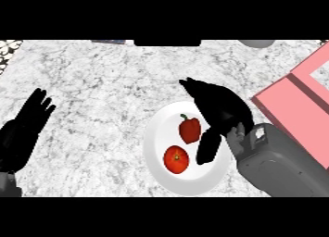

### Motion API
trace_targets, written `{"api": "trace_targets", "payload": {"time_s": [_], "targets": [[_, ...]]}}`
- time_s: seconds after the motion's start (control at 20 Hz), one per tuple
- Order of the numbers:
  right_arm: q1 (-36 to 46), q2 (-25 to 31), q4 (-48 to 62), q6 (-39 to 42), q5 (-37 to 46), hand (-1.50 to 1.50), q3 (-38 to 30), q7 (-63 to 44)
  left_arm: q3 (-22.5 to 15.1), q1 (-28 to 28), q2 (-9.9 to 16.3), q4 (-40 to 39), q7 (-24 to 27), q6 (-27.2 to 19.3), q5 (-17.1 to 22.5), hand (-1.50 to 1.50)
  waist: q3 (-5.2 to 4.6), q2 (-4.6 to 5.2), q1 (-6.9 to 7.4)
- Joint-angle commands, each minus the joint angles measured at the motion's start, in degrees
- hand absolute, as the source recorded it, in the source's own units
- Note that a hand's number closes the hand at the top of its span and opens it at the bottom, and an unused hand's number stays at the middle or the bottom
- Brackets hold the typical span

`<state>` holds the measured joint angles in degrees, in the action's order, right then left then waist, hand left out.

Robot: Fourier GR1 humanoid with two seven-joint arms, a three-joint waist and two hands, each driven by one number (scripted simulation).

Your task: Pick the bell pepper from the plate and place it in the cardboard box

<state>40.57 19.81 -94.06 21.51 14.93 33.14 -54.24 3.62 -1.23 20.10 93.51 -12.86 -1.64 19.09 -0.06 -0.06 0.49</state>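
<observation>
A red bell pepper (189, 129) with a green stem lies on a white plate (160, 139) in the middle of the counter. My right hand (218, 109) hovers over the plate's right side, fingers relaxed and open, thumb hanging down just right of the pepper. It holds nothing. The cardboard box (305, 111) shows pink at the right edge, open side up. My left hand (26, 120) rests open at the left, fingers up.
A red tomato (175, 159) sits on the same plate, just below the pepper. The counter is grey-white marble. A dark object (167, 42) and a pale round one (257, 43) stand at the far edge.
</observation>
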Motion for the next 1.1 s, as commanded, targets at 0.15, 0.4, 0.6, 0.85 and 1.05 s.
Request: {"api": "trace_targets", "payload": {"time_s": [0.15,0.4,0.6,0.85,1.05], "targets": [[0.03,-5.75,5.07,3.39,3.15,-1.5,0.92,-4.21,-0.91,-0.74,-2.53,-2.53,2.99,0.36,-3.03,0.0,0.02,0.09,-0.28],[-5.09,-2.84,4.87,4.83,6.28,-1.5,-1.24,2.51,1.43,-2.14,-1.68,-1.94,-0.47,1.15,-1.81,0.0,0.06,0.07,-0.37],[-5.32,-5.9,-0.5,9.44,6.76,-1.5,-5.19,-0.83,3.36,-1.33,-1.76,-0.9,-1.49,2.21,-1.75,0.0,0.05,-0.01,-0.41],[-6.05,-11.2,3.42,7.2,14.01,-1.5,-2.82,3.18,2.18,1.15,-3.98,0.84,-1.29,2.89,-3.17,0.0,0.05,0.03,-0.27],[-5.28,-13.47,4.62,8.86,17.04,-1.5,-2.19,1.2,2.05,1.91,-4.51,5.9,-4.12,1.11,-3.95,0.0,0.06,-0.05,-0.11]]}}
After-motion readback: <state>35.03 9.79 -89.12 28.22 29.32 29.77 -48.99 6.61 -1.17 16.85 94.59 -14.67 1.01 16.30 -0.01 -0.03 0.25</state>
